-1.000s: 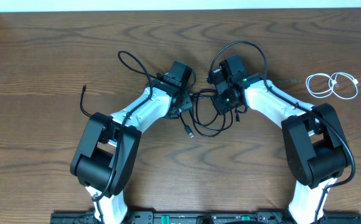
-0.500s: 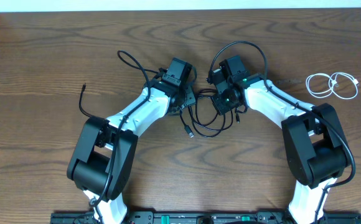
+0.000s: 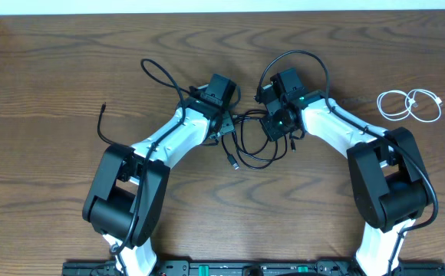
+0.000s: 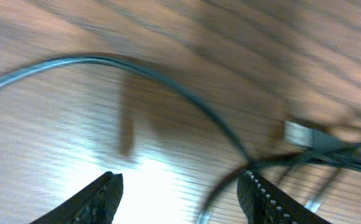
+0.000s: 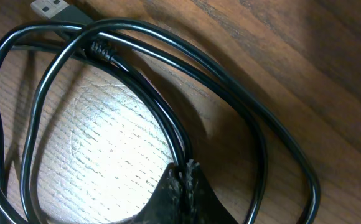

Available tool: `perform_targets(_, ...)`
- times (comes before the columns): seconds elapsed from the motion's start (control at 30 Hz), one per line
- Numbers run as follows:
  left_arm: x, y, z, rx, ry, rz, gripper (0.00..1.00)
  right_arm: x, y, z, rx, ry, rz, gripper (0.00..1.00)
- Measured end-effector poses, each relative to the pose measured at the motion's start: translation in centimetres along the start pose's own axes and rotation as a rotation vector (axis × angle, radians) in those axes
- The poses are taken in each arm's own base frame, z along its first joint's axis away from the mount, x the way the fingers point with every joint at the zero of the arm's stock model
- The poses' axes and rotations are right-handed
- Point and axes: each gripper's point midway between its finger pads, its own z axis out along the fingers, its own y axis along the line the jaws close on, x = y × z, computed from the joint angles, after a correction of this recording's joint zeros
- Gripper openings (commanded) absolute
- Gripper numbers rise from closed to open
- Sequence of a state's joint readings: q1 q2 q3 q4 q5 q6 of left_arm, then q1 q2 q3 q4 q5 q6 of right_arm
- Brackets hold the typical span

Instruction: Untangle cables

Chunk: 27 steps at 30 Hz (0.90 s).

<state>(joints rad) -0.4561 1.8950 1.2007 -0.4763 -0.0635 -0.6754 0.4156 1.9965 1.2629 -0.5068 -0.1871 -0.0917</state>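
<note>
One white cable (image 3: pixel 409 102) — several black cables (image 5: pixel 99 48).

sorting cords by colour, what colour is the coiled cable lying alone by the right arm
The coiled cable is white, best seen in the overhead view.

The view is blurred. A black cable (image 4: pixel 168 79) arcs over the wooden table (image 4: pixel 37 143) from the left edge, then drops to the right, where it meets more dark cords (image 4: pixel 330 157). A silver plug (image 4: pixel 299 132) lies just above that crossing. At the bottom, the left gripper (image 4: pixel 180 190) shows two ridged fingers (image 4: pixel 103 194) standing apart, with glare on the wood between them.
</note>
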Motion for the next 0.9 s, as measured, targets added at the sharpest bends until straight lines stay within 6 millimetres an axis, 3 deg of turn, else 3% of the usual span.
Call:
perform_targets(0.23,-0.2,2.4,-0.2,-0.124,-0.03,0.011,0.7,-0.2,0.2,0.0,-0.01,-0.011,-0.002,0.01)
perform_targets(0.33,0.0,3.0,-0.2,-0.152,-0.025,0.016,0.77,-0.2,0.2,0.0,-0.014,-0.01,-0.002,0.01)
perform_targets(0.9,0.1,3.5,-0.3,-0.176,-0.023,0.02,0.79,-0.3,0.4,0.1,-0.025,-0.015,-0.003,0.01)
